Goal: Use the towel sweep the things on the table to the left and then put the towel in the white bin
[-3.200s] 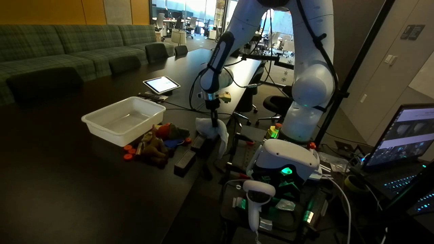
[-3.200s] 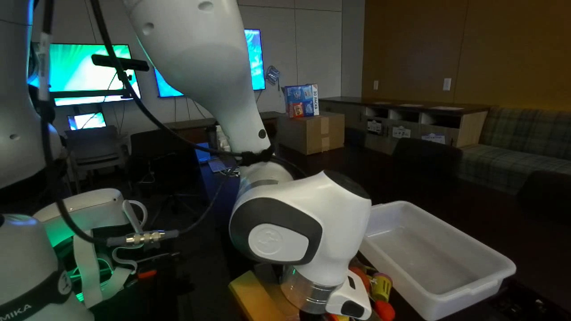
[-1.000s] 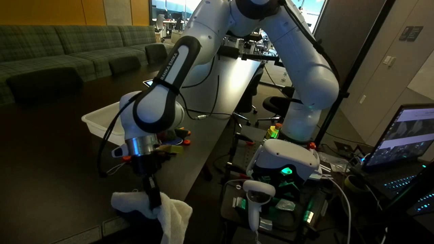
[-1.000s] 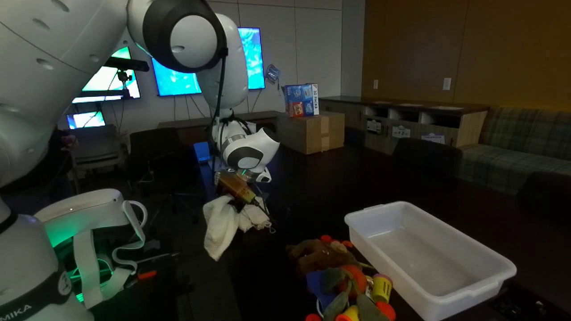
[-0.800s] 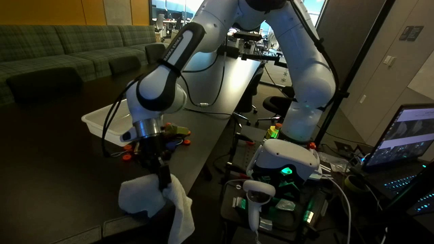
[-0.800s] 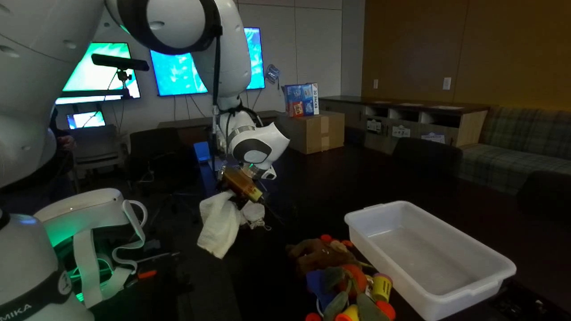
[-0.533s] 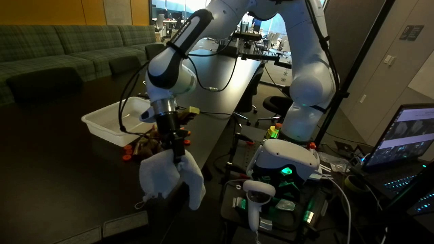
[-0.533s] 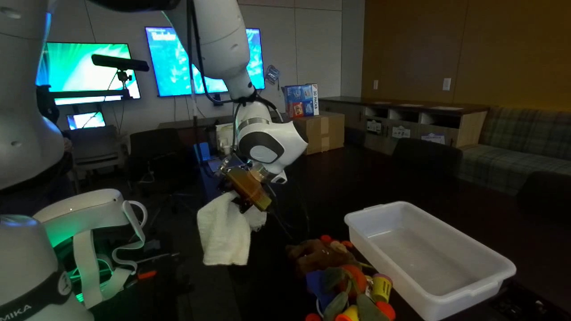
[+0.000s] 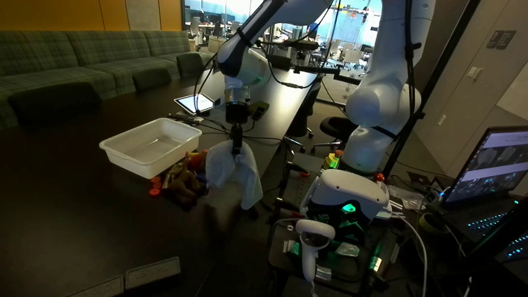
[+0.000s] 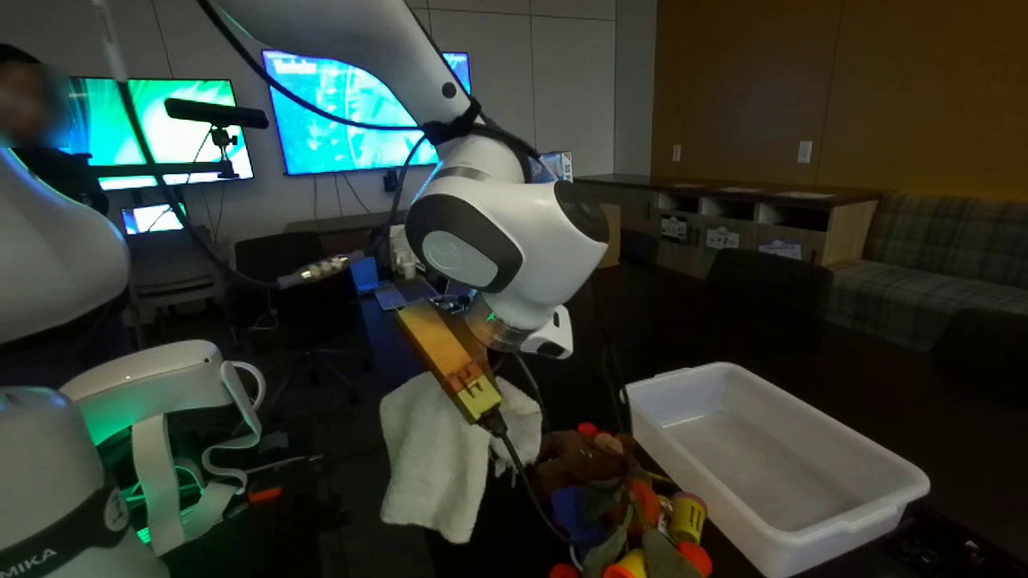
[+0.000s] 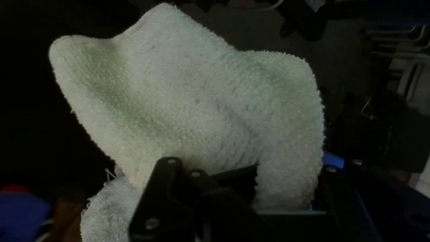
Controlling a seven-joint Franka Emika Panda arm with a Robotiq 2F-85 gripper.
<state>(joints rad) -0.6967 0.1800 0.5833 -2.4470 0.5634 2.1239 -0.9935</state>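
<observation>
The cream-white towel (image 9: 218, 165) hangs in folds from my gripper (image 9: 236, 152), which is shut on it. The towel (image 10: 438, 453) hangs over the table edge, beside the toys, and fills much of the wrist view (image 11: 201, 101), hiding the fingertips there. The toys lie against the white bin (image 9: 123, 159): a brown plush (image 9: 184, 187), red discs (image 9: 155, 192), a blue piece (image 10: 574, 514) and a yellow can (image 10: 688, 518). The towel hides part of them in an exterior view. Two dark blocks (image 9: 152, 272) lie at the near end of the dark table (image 9: 103, 231). The bin (image 10: 699, 482) is empty.
A lit tablet (image 9: 194, 103) and cables lie beyond the bin. A white headset (image 9: 346, 189) and a controller (image 9: 313, 239) sit on a cart beside the table. A laptop (image 9: 486, 169) stands at the right. A cable (image 10: 522, 466) hangs from the wrist camera.
The two dark blocks moved from beside the toys to the table's near end. Over the last second my gripper rose and came back toward the toys and bin, still holding the towel.
</observation>
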